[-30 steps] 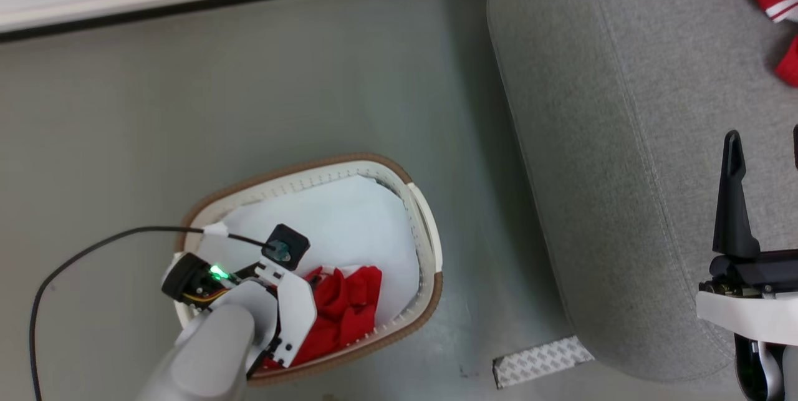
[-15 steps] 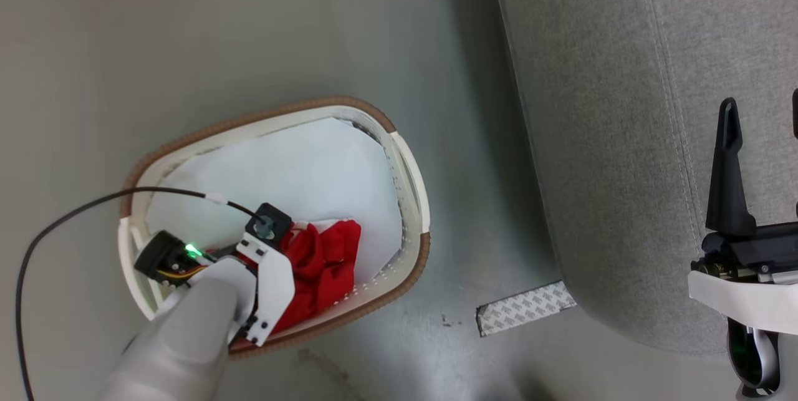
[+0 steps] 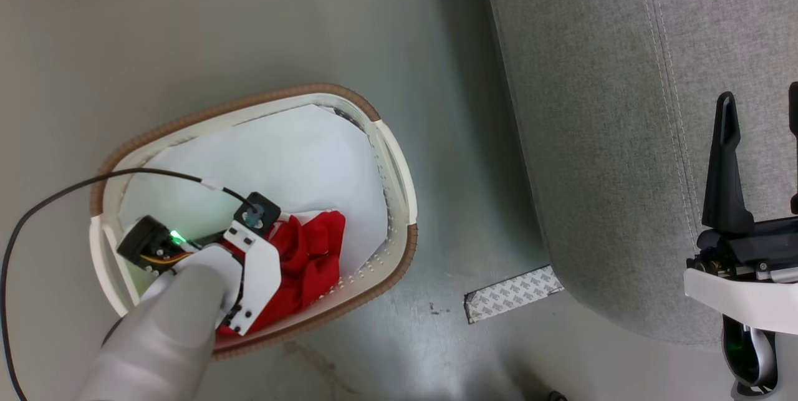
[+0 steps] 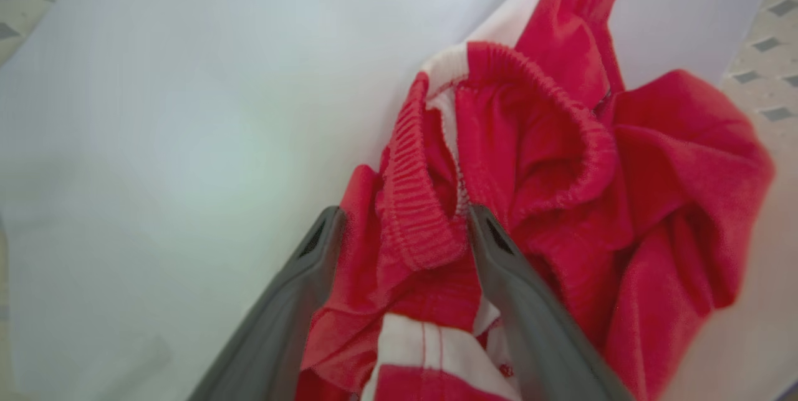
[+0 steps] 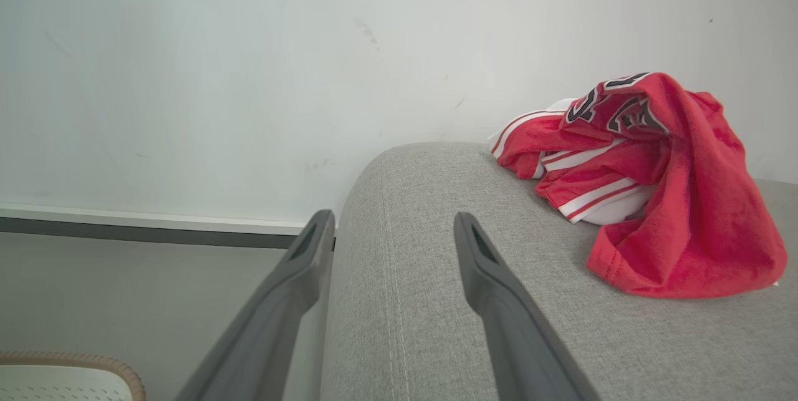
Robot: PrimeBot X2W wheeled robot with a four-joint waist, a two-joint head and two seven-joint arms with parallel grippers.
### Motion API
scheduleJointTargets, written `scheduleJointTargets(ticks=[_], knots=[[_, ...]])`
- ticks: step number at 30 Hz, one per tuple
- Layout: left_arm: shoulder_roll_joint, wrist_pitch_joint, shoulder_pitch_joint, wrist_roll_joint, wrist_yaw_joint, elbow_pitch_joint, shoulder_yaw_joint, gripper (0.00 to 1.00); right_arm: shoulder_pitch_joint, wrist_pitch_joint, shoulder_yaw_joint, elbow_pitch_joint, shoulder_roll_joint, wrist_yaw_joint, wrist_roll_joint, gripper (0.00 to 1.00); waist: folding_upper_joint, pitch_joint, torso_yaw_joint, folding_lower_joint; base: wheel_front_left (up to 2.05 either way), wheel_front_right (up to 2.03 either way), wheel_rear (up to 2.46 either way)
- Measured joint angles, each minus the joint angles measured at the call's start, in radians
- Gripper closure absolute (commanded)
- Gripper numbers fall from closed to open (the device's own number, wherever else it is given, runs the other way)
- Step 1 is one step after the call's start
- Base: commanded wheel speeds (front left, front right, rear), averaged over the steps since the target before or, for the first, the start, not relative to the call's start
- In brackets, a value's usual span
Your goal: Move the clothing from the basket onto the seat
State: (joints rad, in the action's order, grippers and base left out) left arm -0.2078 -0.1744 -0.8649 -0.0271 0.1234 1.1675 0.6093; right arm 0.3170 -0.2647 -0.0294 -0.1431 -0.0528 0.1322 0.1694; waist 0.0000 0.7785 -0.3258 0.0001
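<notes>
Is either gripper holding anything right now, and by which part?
Nothing is held yet. The left gripper stands open astride the red clothing at its ribbed waistband, inside the basket; the right gripper is open and empty above the seat.

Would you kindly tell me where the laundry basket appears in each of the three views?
Head view: basket at lower left.
Left wrist view: its perforated wall at the right edge and top-left corner.
Right wrist view: its rim in the bottom-left corner.
Shared landmarks: the grey sofa in head and right wrist views; the red garment in head and left wrist views.
</notes>
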Motion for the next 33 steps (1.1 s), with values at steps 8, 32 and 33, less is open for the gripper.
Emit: scheduleJointTargets(ticks=[8, 32, 33], knots=[[0.003, 0.018, -0.016, 0.025, 0.004, 0.022, 0.016, 0.81, 0.000, 0.000, 0.009, -0.001, 0.000, 0.000, 0.008, 0.00, 0.0000, 0.014, -0.012, 0.0000, 0.00, 0.00, 0.00], [0.059, 0.216, 0.000, 0.234, -0.001, -0.093, -0.005, 1.00, -0.039, 0.000, -0.093, 0.009, 0.002, 0.000, -0.012, 0.00, 0.0000, -0.162, 0.085, -0.0001, 0.00, 0.00, 0.00], [0.061, 0.229, 0.008, 0.240, -0.003, -0.107, -0.011, 1.00, -0.042, 0.000, -0.099, 0.009, 0.002, 0.000, -0.013, 0.00, 0.0000, -0.177, 0.093, -0.0002, 0.00, 0.00, 0.00]])
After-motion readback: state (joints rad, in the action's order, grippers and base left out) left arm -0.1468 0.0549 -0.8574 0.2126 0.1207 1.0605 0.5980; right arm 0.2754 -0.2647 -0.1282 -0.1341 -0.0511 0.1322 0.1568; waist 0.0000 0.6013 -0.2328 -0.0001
